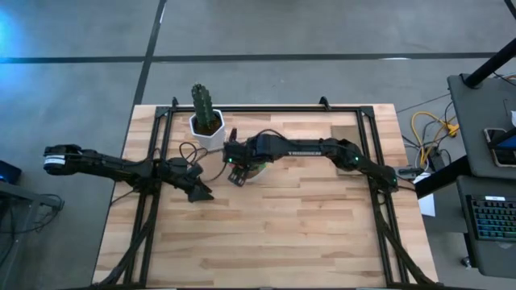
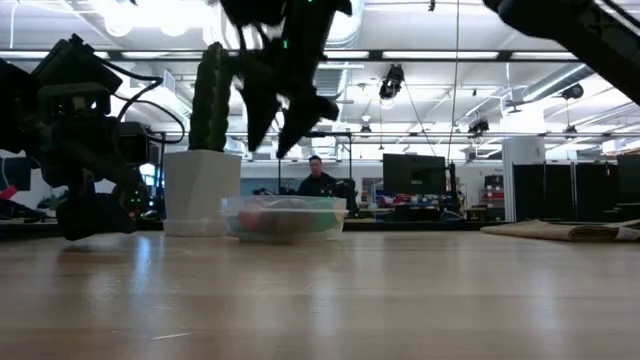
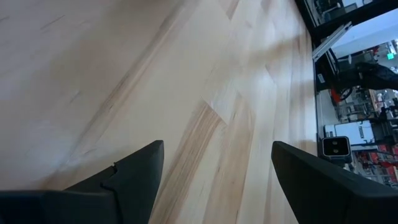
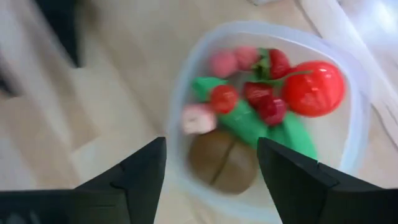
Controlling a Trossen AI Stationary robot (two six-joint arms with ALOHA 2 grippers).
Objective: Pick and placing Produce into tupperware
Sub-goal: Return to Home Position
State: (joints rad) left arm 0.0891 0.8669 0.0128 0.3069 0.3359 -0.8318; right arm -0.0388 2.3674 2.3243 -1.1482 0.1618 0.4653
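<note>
1. The right gripper [image 4: 211, 177] hung directly above the tupperware [image 2: 285, 220]. Its fingers were apart and held nothing.
2. The tupperware stood on the wooden table [image 1: 306, 234], just beside the white pot [image 1: 208, 129] of the cactus [image 1: 204, 101]. From overhead the right gripper covered nearly all of it, so its outline could not be traced there.
3. The produce lay inside the tupperware. The right wrist view showed a red ball [image 4: 314, 87], a brown oval [image 4: 224, 162], green oblong pieces [image 4: 249, 121], a small red piece [image 4: 222, 98] and pink bits [image 4: 199, 118].
   - The picture was smeared, so the smaller red and pink items could not be counted.
   - The brown oval showed whole between the fingers.
4. At table height the contents appeared only as dim coloured patches behind the translucent wall, and the right arm's upper part ran out of the picture.
5. The left gripper [image 3: 217, 168] waited near the table's left side, well apart from the tupperware. Its fingers were spread over bare wood. In the low view it was a dark mass with no fingertips to be made out.
6. A person [image 2: 317, 178] sat far behind the table, beside a monitor [image 2: 412, 172], too small for detail.
</note>
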